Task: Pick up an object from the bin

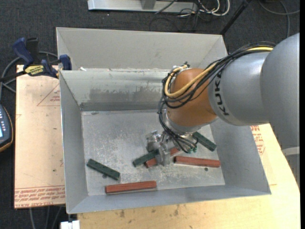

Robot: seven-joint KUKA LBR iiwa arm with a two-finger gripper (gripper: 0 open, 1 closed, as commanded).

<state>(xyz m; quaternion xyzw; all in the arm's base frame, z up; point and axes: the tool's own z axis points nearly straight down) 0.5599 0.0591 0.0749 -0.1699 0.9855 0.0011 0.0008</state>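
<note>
Hanging low over the middle of the grey bin [71, 128] with the gripper [160, 150], right at a short dark green bar [144, 160] and a small red piece [151, 163] touching it. Impossible to tell whether spread or pressed together. Flanked on the right by a red-brown bar [197, 162] and a second green bar [205, 141]; well apart from a third green bar [102, 169] at left and a long red-brown bar [130, 187] near the front wall.

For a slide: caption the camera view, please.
Gripper low over a dark green bar at the grey bin's centre; a red-brown bar lies nearer the front.
</note>
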